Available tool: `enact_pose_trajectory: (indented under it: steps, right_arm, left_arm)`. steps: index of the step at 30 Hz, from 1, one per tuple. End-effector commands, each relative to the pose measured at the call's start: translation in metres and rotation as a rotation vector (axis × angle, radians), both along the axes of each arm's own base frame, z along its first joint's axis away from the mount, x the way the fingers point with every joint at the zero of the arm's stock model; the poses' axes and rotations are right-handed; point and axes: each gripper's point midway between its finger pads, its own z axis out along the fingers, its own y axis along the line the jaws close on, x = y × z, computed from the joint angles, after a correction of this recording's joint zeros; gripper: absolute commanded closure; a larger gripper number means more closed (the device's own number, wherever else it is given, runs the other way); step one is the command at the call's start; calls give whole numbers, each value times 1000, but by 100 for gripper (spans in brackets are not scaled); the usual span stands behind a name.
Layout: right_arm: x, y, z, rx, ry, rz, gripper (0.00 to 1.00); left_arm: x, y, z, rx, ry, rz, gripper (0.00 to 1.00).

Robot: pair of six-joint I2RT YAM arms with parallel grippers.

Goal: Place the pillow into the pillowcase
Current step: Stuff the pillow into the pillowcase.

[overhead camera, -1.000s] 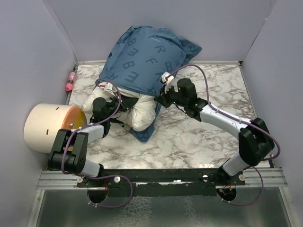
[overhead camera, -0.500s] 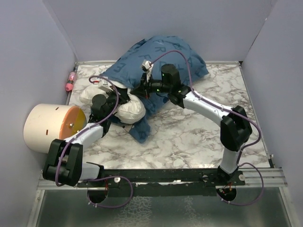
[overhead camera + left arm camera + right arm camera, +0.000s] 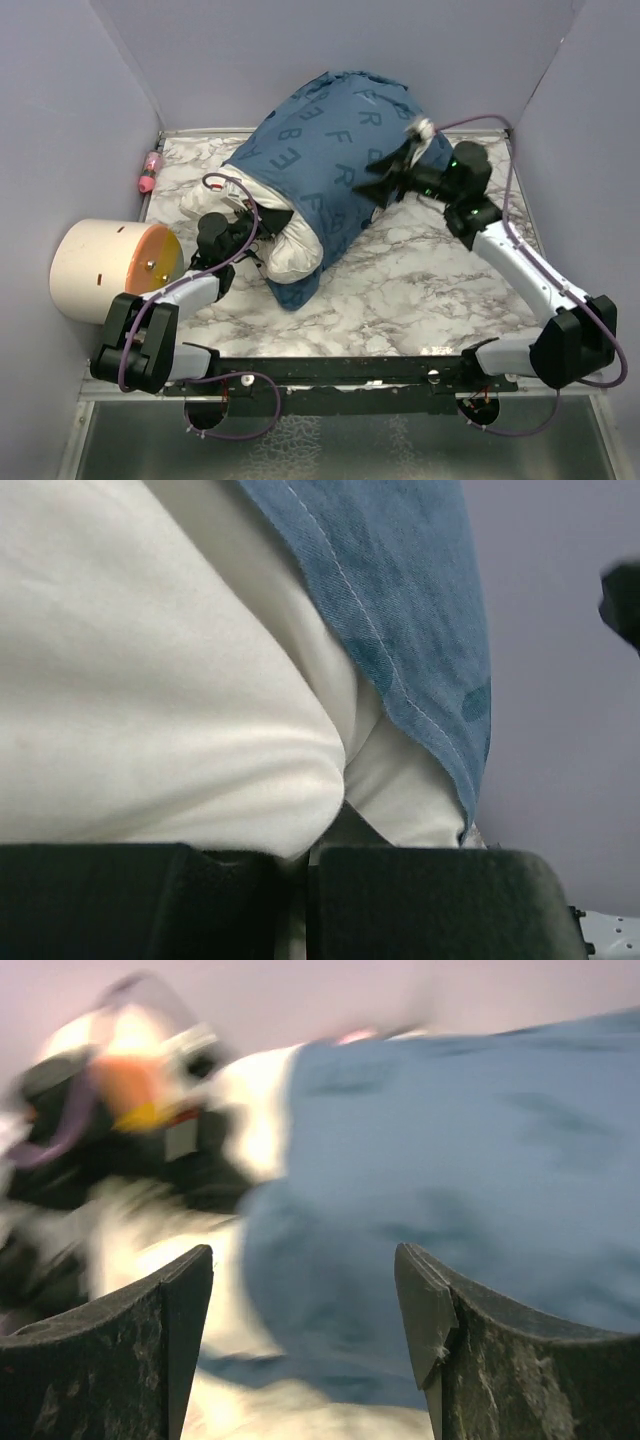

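Note:
The blue lettered pillowcase (image 3: 330,150) lies bulging at the back of the marble table, drawn over most of the white pillow (image 3: 292,250). The pillow's near end sticks out of the case's mouth. My left gripper (image 3: 250,222) is at that white end. In the left wrist view its fingers (image 3: 420,900) are shut, with a sliver of pillow (image 3: 150,680) fabric pinched between them and the pillowcase hem (image 3: 400,630) just beyond. My right gripper (image 3: 388,180) stands open at the case's right side, nothing between its fingers. The blurred right wrist view shows the pillowcase (image 3: 450,1160) ahead of that gripper (image 3: 305,1290).
A cream cylinder with an orange face (image 3: 100,265) lies at the left edge beside the left arm. A small pink bottle (image 3: 150,172) sits at the far left corner. Grey walls close in the marble table (image 3: 420,280) on three sides.
The right gripper has opened, let go of the pillowcase and swung back to the right. The case sits no further over the pillow. The left gripper has kept its hold.

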Motion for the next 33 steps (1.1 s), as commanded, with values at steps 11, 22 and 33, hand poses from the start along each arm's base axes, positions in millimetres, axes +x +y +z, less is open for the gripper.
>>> enact_pose_trajectory:
  steps: [11, 22, 33]
  right_arm:
    - [211, -95, -111, -295, 255, -614, 31]
    - [139, -26, -55, -73, 193, -168, 99]
    - [154, -59, -29, -164, 137, -514, 14]
  left_arm:
    - [-4, -2, 16, 27, -64, -76, 100]
    - [8, -8, 34, 18, -100, -103, 100]
    - [7, -8, 46, 38, -129, -117, 100]
